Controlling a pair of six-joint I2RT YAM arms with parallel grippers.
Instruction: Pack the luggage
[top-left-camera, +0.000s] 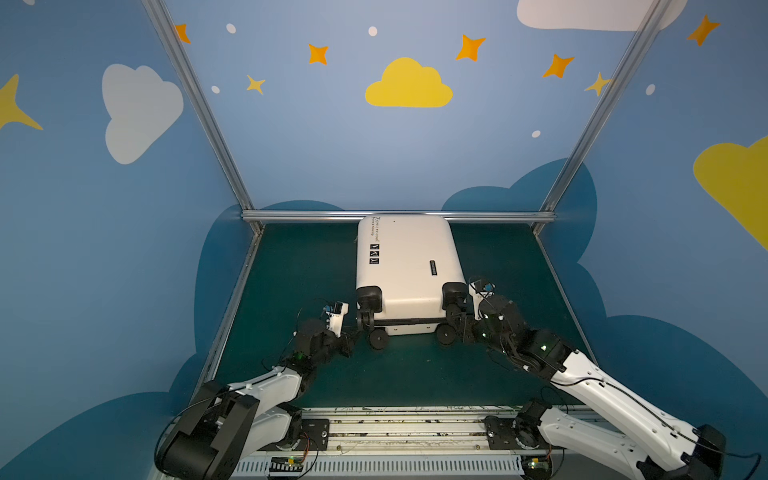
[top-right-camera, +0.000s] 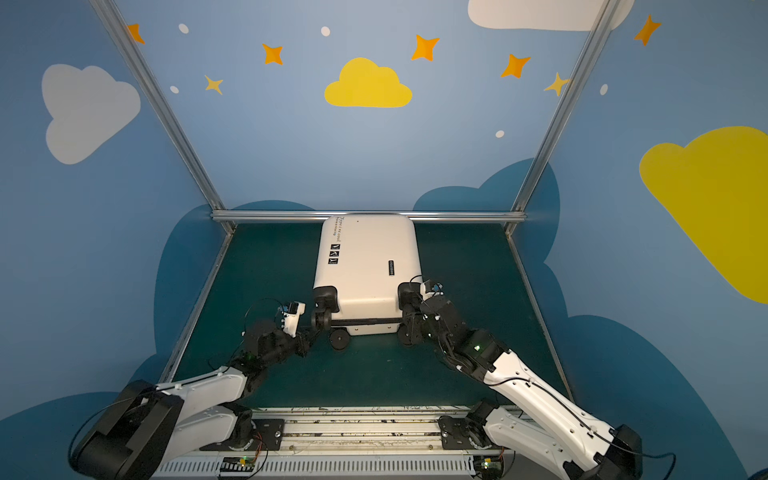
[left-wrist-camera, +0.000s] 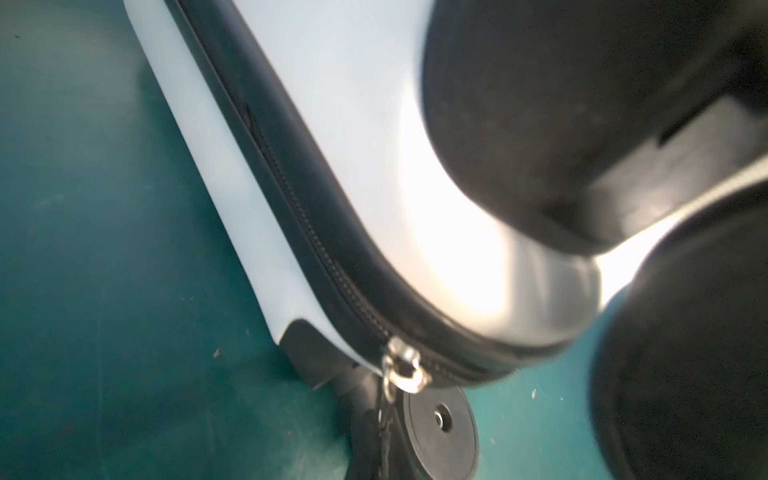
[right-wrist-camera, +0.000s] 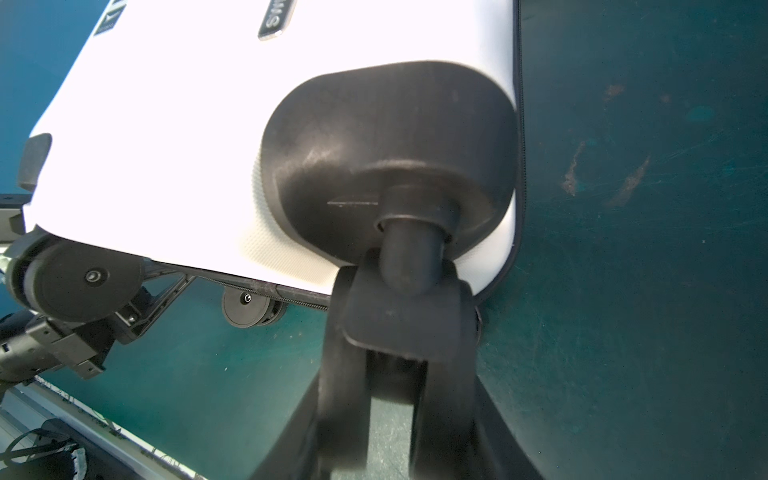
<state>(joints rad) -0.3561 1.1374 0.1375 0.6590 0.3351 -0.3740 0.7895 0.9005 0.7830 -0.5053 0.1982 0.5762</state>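
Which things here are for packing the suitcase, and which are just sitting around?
For the job:
- suitcase
- zipper pull
- left tool
- right tool

Just there:
- mat
- wall stickers
- frame

Glossy hard-plastic luggage (top-left-camera: 409, 257), matt black wheels (top-left-camera: 379, 340), metal zipper pull (left-wrist-camera: 401, 365)

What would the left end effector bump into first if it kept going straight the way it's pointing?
Most likely the luggage, at its near corner: the black zipper band by the silver zipper pull, just beside a black wheel. The left end effector looks very close; whether it touches is unclear.
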